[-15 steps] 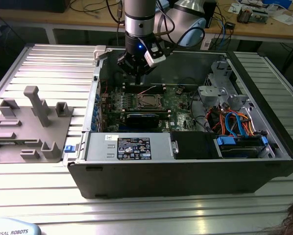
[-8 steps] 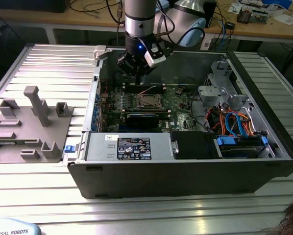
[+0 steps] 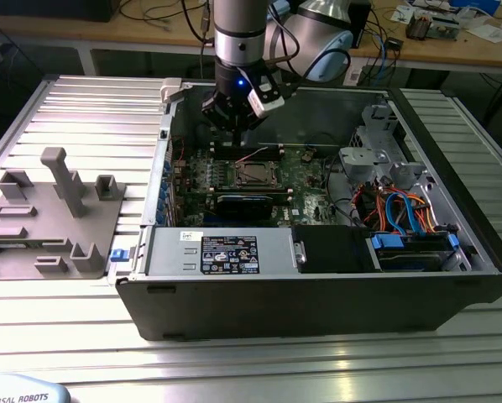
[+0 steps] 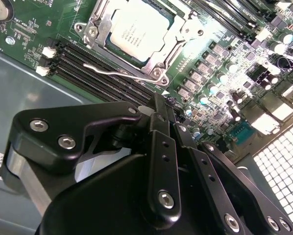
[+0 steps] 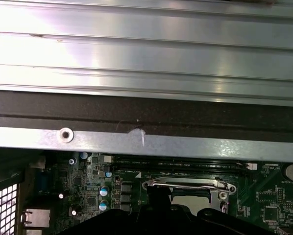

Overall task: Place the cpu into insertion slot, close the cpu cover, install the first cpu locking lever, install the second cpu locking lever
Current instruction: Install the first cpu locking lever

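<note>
My arm [image 3: 238, 34] hangs straight down, wrist vertical, with a blue light lit on the wrist. My gripper [image 3: 234, 126] points downward at its end. In the second wrist view my black gripper [image 4: 158, 110] has its fingers [image 4: 156, 127] drawn together, nothing between them.

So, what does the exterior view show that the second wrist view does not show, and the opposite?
The exterior view alone shows the whole open computer case, the grey fixture at its left on the ribbed table, and the arm above the board. The second wrist view alone shows the gripper close up and a thin wire lever beside the socket. Both show the green motherboard and the cpu sitting in the insertion slot.
</note>
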